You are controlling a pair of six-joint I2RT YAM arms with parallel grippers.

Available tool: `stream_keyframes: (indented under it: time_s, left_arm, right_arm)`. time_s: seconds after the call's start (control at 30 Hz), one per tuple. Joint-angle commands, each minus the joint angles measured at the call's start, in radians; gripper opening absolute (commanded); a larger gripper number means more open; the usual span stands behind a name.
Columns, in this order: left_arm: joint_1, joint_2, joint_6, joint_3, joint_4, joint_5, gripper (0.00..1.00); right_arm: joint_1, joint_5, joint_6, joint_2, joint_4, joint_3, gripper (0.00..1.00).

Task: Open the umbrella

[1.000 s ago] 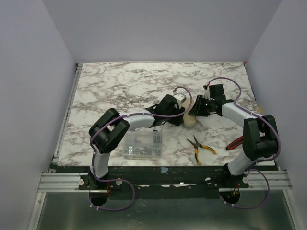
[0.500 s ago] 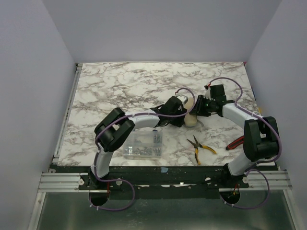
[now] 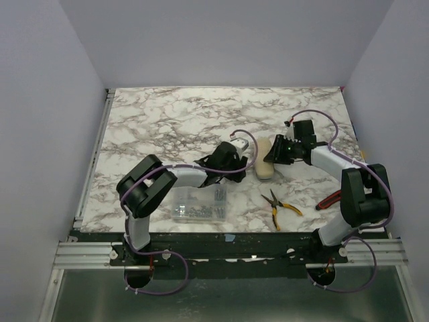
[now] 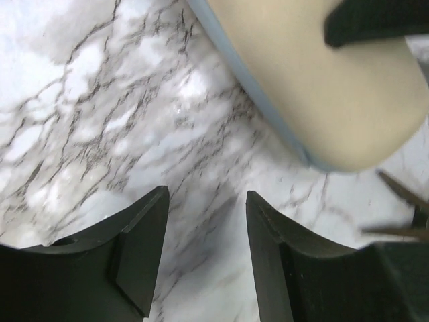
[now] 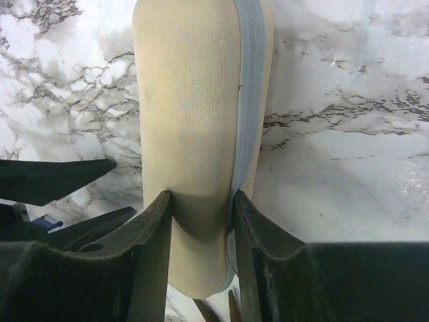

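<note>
The umbrella (image 3: 265, 161) lies bundled in its cream sleeve with a pale blue seam, an oblong on the marble table. In the right wrist view the umbrella (image 5: 194, 127) runs away from the camera, and my right gripper (image 5: 201, 204) is shut on its near end, fingers pressing into the sleeve. In the top view the right gripper (image 3: 273, 154) grips it from the right. My left gripper (image 3: 242, 159) is open and empty just left of the umbrella. In the left wrist view the left gripper (image 4: 206, 201) hovers over bare marble with the umbrella (image 4: 315, 87) ahead.
A clear plastic box of screws (image 3: 199, 202) lies near the front, left of centre. Yellow-handled pliers (image 3: 280, 204) lie in front of the umbrella. A red-handled tool (image 3: 328, 198) lies by the right arm. White walls enclose the table (image 3: 167, 121).
My left gripper has pulled back to the left, away from the umbrella, and is open. The right gripper stays shut on the umbrella, which has shifted slightly.
</note>
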Motion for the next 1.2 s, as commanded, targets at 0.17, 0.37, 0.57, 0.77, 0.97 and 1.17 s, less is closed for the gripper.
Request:
stream_keyframes:
  time_s: [0.17, 0.37, 0.57, 0.77, 0.97, 1.17]
  left_arm:
    - [0.024, -0.087, 0.242, -0.159, 0.309, 0.415, 0.48]
    - [-0.004, -0.018, 0.217, -0.073, 0.290, 0.405, 0.48]
    - [-0.020, 0.024, 0.247, -0.044, 0.259, 0.374, 0.46]
    - [-0.020, -0.029, 0.301, -0.142, 0.306, 0.395, 0.51]
    - [-0.032, -0.026, 0.365, -0.154, 0.297, 0.324, 0.57]
    - [-0.038, 0.000, 0.370, -0.102, 0.269, 0.235, 0.51]
  right_arm:
    - [0.003, -0.068, -0.061, 0.006, 0.007, -0.051, 0.01]
    - [0.003, -0.091, -0.054, 0.008, 0.019, -0.060, 0.01]
    - [0.003, -0.097, -0.060, 0.024, 0.016, -0.053, 0.01]
    - [0.002, -0.115, -0.075, 0.047, 0.007, -0.041, 0.01]
    - [0.003, -0.158, -0.099, 0.059, 0.000, -0.038, 0.01]
    - [0.003, -0.183, -0.138, 0.065, -0.019, -0.031, 0.01]
